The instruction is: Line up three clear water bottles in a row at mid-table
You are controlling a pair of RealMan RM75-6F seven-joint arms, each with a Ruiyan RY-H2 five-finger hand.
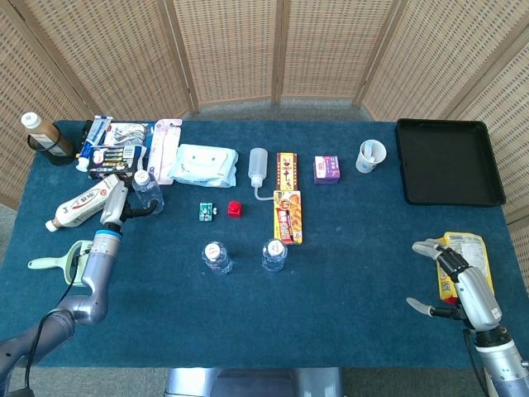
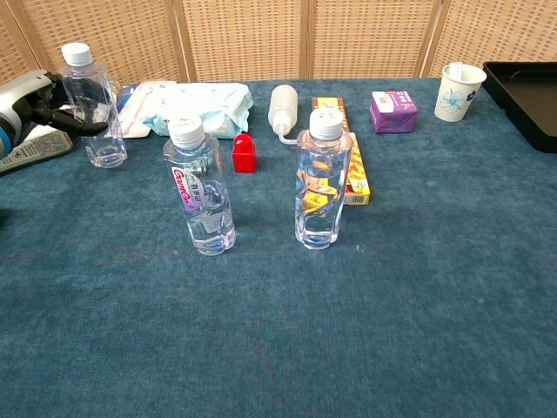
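Two clear water bottles stand side by side at mid-table: the labelled one (image 1: 216, 256) (image 2: 202, 190) on the left, the other (image 1: 274, 254) (image 2: 322, 181) to its right. A third clear bottle (image 1: 149, 192) (image 2: 91, 106) stands upright further back on the left. My left hand (image 1: 116, 207) (image 2: 36, 103) is beside it, with dark fingers (image 2: 77, 120) curled around its body. Near the front right edge, my right hand (image 1: 457, 279) hovers with fingers spread and nothing in them; the chest view does not show it.
A red block (image 1: 235, 208), a small green item (image 1: 205, 212) and long snack boxes (image 1: 288, 198) lie behind the pair. Further back are a white squeeze bottle (image 1: 258, 169), wipes (image 1: 202, 164), a purple box (image 1: 327, 169), a paper cup (image 1: 370, 156) and a black tray (image 1: 448, 161). A yellow packet (image 1: 465, 246) lies by my right hand.
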